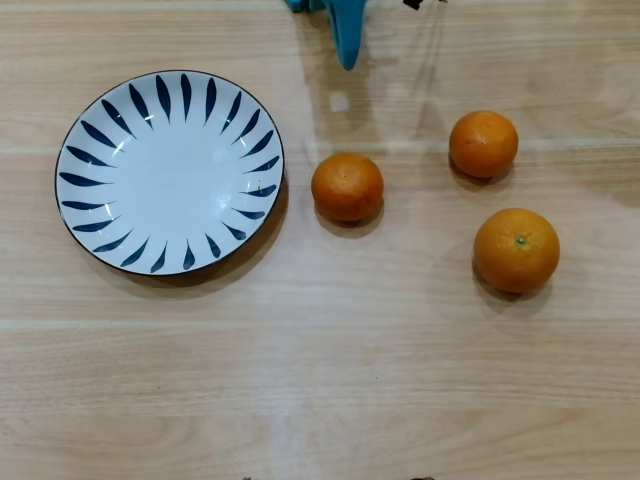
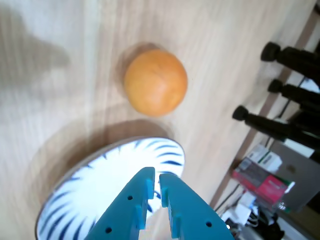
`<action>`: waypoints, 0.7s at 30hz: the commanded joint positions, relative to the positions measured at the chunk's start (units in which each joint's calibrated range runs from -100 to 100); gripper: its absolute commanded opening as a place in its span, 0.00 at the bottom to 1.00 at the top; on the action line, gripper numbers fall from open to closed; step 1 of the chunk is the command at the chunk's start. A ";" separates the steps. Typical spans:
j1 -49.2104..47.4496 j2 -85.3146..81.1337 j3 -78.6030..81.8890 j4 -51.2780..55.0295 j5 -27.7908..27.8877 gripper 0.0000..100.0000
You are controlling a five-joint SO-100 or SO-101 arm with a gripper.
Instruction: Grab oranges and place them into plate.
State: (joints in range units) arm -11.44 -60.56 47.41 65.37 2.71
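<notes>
The white plate (image 1: 165, 185) with dark blue petal strokes lies empty at the left of the overhead view. Three oranges rest on the wooden table: one (image 1: 347, 187) just right of the plate's rim, one (image 1: 483, 144) farther right, and a larger one with a green stem dot (image 1: 516, 250) at the lower right. My teal gripper (image 1: 347, 55) pokes in from the top edge, apart from all the fruit. In the wrist view the gripper (image 2: 156, 181) hovers over the plate (image 2: 112, 175) with its fingers nearly together and nothing between them, and one orange (image 2: 155, 81) lies beyond the rim.
Light wood table (image 1: 320, 380) fills the overhead view. In the wrist view, black tripod legs (image 2: 272, 125) and boxes and cables (image 2: 262, 180) stand beyond the table's edge at the right.
</notes>
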 commanded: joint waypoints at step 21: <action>-1.95 50.50 -60.04 29.90 -7.10 0.02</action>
State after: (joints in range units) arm -12.45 -10.45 -9.96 95.26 -4.07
